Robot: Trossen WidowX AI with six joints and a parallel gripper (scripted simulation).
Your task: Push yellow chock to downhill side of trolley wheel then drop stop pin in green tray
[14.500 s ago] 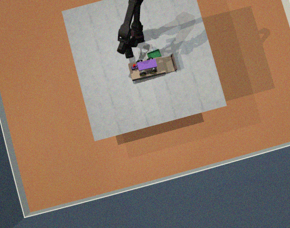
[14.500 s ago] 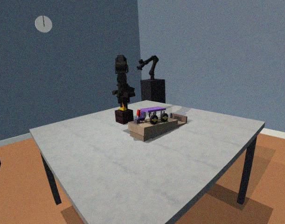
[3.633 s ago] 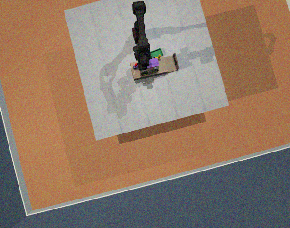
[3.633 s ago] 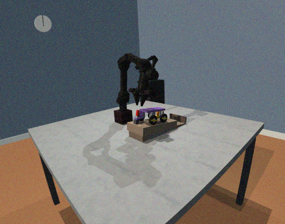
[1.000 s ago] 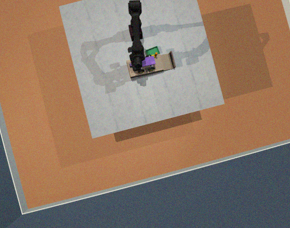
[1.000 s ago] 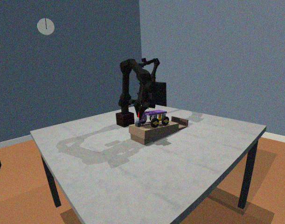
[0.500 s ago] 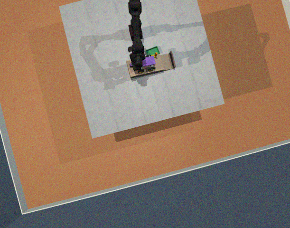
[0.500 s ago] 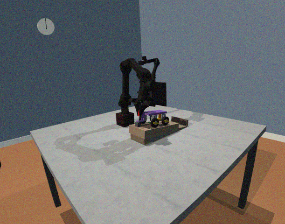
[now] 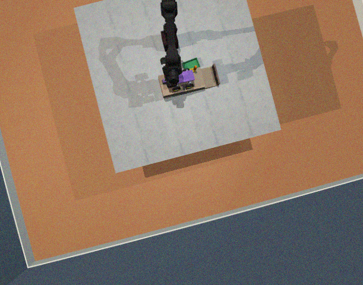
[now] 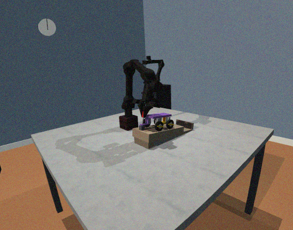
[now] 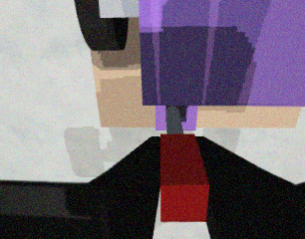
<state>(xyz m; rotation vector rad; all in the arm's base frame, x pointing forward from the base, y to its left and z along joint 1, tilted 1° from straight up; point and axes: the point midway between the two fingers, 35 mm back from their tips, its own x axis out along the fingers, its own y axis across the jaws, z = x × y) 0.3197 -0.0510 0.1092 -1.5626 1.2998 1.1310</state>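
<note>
My gripper is shut on the red head of the stop pin at the uphill end of the ramp. The pin's grey shaft still reaches into the purple lug of the trolley. The purple trolley stands on the ramp on black wheels with yellow hubs. The yellow chock with its orange handle sits at the trolley's far side by a wheel; whether it touches the wheel I cannot tell. The green tray lies on the table behind the ramp.
A dark low block stands at the ramp's downhill end. The arm's base stands just behind the ramp's uphill end. The grey table stretches wide toward the front.
</note>
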